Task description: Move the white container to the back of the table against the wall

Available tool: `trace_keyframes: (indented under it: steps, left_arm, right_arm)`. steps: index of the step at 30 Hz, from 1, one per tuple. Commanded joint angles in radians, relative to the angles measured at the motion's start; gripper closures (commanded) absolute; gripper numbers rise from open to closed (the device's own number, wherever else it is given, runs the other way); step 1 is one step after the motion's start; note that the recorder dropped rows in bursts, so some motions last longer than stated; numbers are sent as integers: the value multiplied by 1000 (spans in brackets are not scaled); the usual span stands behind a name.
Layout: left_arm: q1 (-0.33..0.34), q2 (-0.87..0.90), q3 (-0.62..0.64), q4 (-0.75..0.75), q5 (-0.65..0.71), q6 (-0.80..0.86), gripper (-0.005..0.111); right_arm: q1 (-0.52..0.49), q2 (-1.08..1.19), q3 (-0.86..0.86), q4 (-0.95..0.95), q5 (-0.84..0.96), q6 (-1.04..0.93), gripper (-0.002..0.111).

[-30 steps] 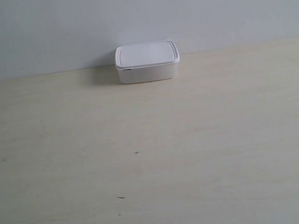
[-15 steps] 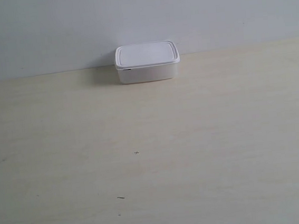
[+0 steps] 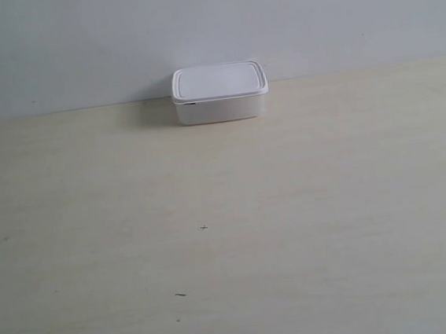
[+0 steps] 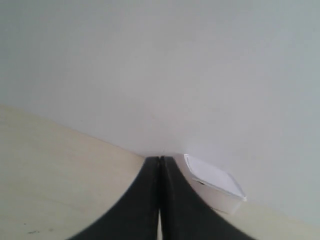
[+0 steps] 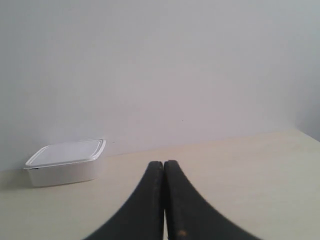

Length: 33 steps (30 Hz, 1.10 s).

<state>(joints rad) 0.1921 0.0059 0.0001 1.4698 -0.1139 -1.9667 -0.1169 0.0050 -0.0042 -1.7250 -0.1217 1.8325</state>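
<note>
1. Change: only the arms are moving. Over the last second the white box [image 3: 220, 93] is keeping the same spot in the exterior view, and no arm is entering that view.
2. Position: the white box is sitting flat on the bench [image 3: 230, 237] with its lid on. It is at the far edge, and its rear side appears to be touching the wall [image 3: 209, 26].
3. Meaning for the task: in my judgement the move is looking finished, and both arms are standing well apart from the white box. No push or lift is seeming necessary.
4. Left pincer [image 4: 159, 165]: its fingers are pressing together and pinching nothing.
5. Right pincer [image 5: 163, 167]: its fingers are likewise pressing together and gripping nothing.
6. Between views: the exterior view is showing neither pincer, and only the wrist views are revealing them.
7. The right wrist view is showing the white box's long side and low profile along the wall line. The left wrist view is showing one corner, partly hidden behind a finger.
8. The exterior view and the left wrist view are showing the small dark specks [image 3: 204, 228] on the near bench.
</note>
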Motion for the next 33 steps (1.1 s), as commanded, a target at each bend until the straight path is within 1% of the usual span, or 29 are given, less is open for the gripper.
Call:
trace_keyframes:
  steps: [1, 4, 6, 9, 11, 14, 21, 22, 27, 29, 33]
  left_arm:
    - [-3, -6, 0, -96, 35, 105, 107]
    - [-3, -6, 0, -96, 32, 360, 107]
    - [-3, -6, 0, -96, 32, 468, 107]
    - [-3, -6, 0, -98, 32, 586, 107]
    - [-3, -6, 0, -98, 29, 635, 107]
    - [-3, -6, 0, -119, 33, 635, 107]
    - [-6, -6, 0, -357, 19, 637, 107]
    - [-6, -6, 0, -357, 13, 637, 107]
    - [-7, -6, 0, -359, -82, 740, 107]
    - [-7, -6, 0, -359, -80, 761, 107]
    - [-7, -6, 0, -359, -8, 761, 107]
  right_arm:
    - [-6, -5, 4, -1, 15, -2, 108]
    - [-6, -5, 4, -1, 15, -2, 108]
    - [-6, -5, 4, -1, 15, -2, 108]
    - [-6, -5, 4, -1, 15, -2, 108]
    - [-6, -5, 4, -1, 15, -2, 108]
    - [-6, -5, 4, 7, 15, -2, 108]
    - [-6, -5, 4, 75, 11, -2, 108]
    - [-6, -5, 4, 75, 11, -2, 108]
    - [-6, -5, 4, 75, 11, -2, 108]
    - [-6, -5, 4, 75, 11, -2, 108]
    - [-6, -5, 4, 75, 11, -2, 108]
